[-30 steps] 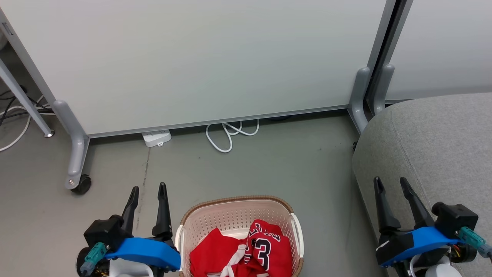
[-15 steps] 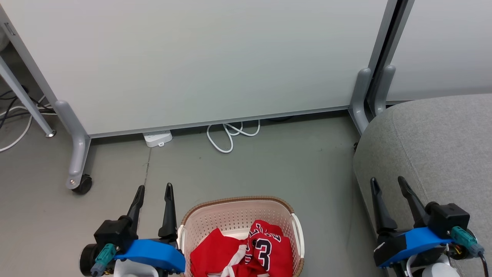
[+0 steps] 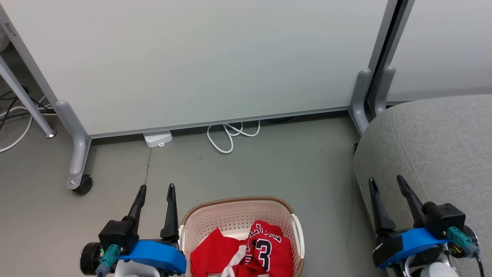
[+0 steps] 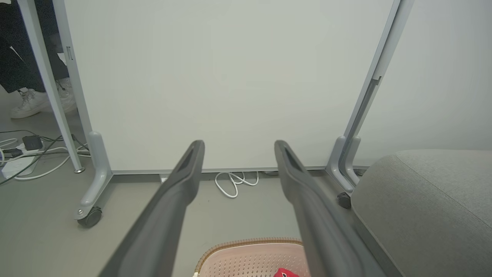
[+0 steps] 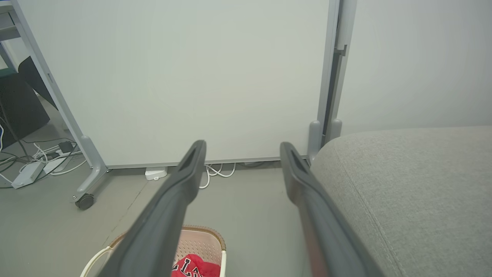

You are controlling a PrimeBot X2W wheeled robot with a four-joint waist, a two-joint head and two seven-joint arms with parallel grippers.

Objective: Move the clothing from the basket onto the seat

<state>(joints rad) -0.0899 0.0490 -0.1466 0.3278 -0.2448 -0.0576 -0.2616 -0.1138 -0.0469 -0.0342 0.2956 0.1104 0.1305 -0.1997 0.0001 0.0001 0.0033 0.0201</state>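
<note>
The red clothing lies bunched in the cream basket at the bottom centre of the head view; a black number 3 faces up. My left gripper hangs open just left of the basket, holding nothing. My right gripper is open too, above the near left edge of the grey seat. The left wrist view looks past open fingers at the basket rim and the seat. In the right wrist view, the clothing peeks from the basket beside the seat.
A white partition panel on grey castor legs stands behind the basket. A white power strip and coiled cable lie at its foot. More cables and a person's white shoe sit at far left.
The left gripper has shifted right, closer to the basket. The right gripper has moved slightly left. Both stayed open. The clothing has not moved.
</note>
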